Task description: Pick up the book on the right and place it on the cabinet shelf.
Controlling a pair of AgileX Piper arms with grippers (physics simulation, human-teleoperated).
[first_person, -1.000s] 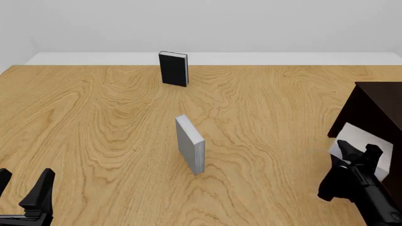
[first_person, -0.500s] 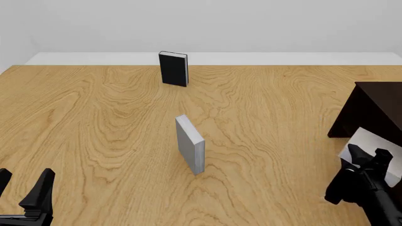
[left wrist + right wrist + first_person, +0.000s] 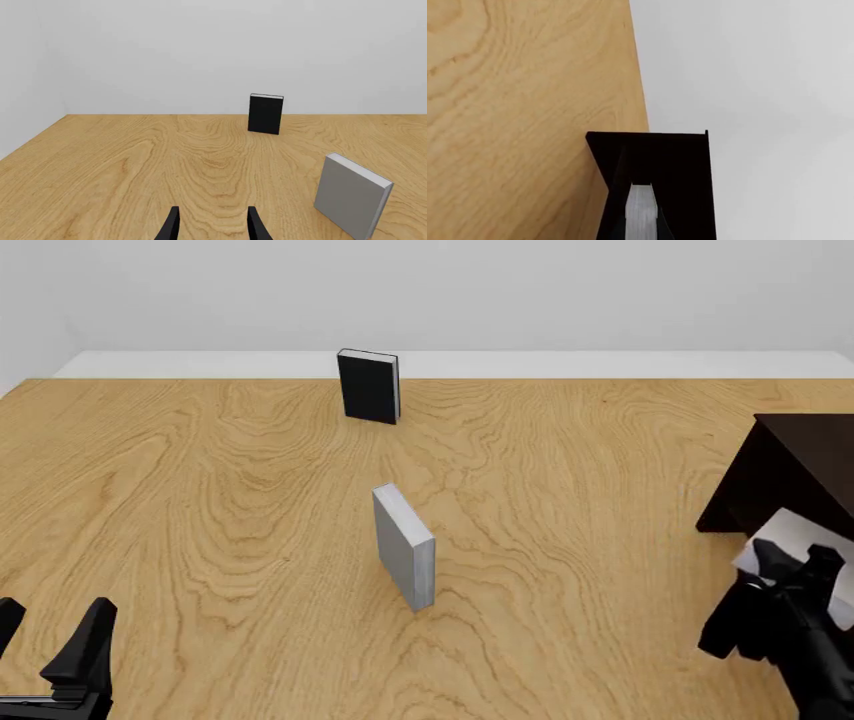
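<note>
The book [image 3: 801,540] is a plain light-grey volume held by the right gripper [image 3: 787,570], just in front of the cabinet shelf [image 3: 801,475], on the near side of its dark front face and low against it. In the front view only a pale slab of the cover shows above the black fingers [image 3: 817,562], which clamp it from both sides. In the right wrist view the book [image 3: 640,212] appears edge-on, a thin grey strip between the two dark fingers, pointing at the cabinet shelf [image 3: 674,165] straight ahead, with the shelf's dark interior filling the space beyond it. Whether the book touches the cabinet cannot be told.

Well away from the cabinet shelf, toward the middle of the wooden table [image 3: 200,490], a second grey book [image 3: 403,547] stands upright on its edge, spine toward the camera. Farther from the cabinet still, near the table's far edge, a black book [image 3: 368,386] stands upright. Neither lies between the held book and the cabinet.

The left gripper [image 3: 47,645] sits at the near corner of the table, farthest from the cabinet, its jaws spread wide and holding nothing. In the left wrist view its fingertips [image 3: 172,227] frame bare wood, with the second grey book [image 3: 351,195] and the black book [image 3: 265,114] ahead of it.
</note>
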